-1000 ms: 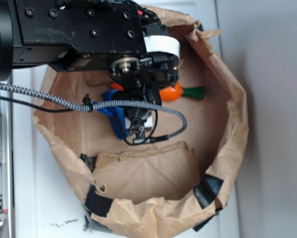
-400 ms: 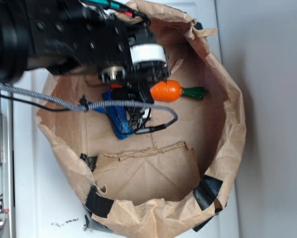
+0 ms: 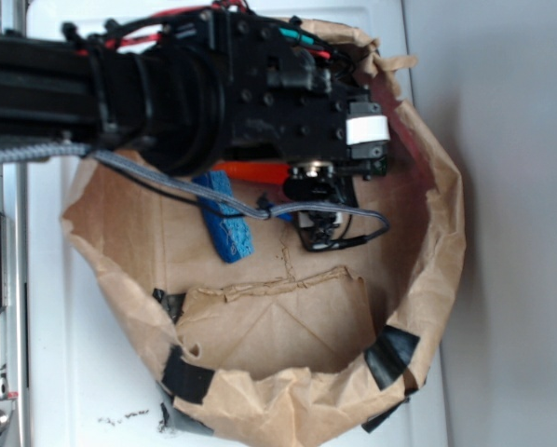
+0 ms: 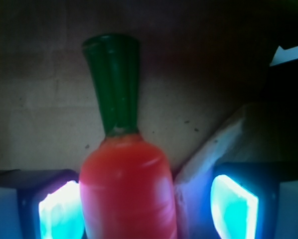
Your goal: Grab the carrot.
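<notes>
**Arm Slides Over the Carrot Inside the Paper Bin**

Since a second ago, we see that the black robot arm (image 3: 213, 93) has travelled toward the right side of the crumpled brown paper bin (image 3: 437, 242), so that it now covers the spot where the carrot's thick end and green stem showed before. From the exterior view, only a thin strip of the glossy orange plastic toy carrot (image 3: 255, 173) remains visible, peeking out beneath the arm, near the blue rectangular sponge (image 3: 227, 223), which lies on the bin's cardboard floor just as it did earlier. A grey braided cable (image 3: 185, 186) drapes from the arm across the sponge.

From the wrist view, we see the carrot (image 4: 126, 189) up close, lying on the brown floor with its short dark green stem (image 4: 114, 84) pointing away from the camera. The gripper (image 4: 149, 209) sits spread wide around it: one glowing pad (image 4: 59, 211) lies close against the carrot's side, while the other pad (image 4: 233, 206) stands apart with a clear gap. The fingers are not yet closed on the carrot.
</notes>
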`<state>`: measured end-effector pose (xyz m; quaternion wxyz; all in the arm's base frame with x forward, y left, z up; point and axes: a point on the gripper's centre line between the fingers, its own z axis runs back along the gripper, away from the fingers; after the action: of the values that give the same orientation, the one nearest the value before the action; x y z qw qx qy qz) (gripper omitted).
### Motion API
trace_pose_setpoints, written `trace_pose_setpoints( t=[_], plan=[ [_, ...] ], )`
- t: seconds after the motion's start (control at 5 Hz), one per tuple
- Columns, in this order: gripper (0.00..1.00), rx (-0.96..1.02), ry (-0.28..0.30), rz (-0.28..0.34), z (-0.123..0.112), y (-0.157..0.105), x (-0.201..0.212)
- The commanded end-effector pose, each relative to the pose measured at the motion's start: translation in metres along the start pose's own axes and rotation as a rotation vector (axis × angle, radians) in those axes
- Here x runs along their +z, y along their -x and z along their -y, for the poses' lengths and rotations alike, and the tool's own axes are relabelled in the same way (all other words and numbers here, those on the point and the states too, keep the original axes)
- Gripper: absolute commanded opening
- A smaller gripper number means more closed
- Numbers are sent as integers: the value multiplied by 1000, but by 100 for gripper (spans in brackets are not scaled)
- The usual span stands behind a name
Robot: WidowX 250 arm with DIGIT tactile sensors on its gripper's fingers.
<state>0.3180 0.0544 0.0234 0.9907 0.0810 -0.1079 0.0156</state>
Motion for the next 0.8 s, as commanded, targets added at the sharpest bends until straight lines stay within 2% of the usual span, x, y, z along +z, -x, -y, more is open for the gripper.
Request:
trace_pose_setpoints(
  t=[0.0, 0.6],
  plan=[
    [0, 7, -29, 22, 9, -2, -9],
    [0, -6, 167, 98, 0, 15, 81]
  ],
)
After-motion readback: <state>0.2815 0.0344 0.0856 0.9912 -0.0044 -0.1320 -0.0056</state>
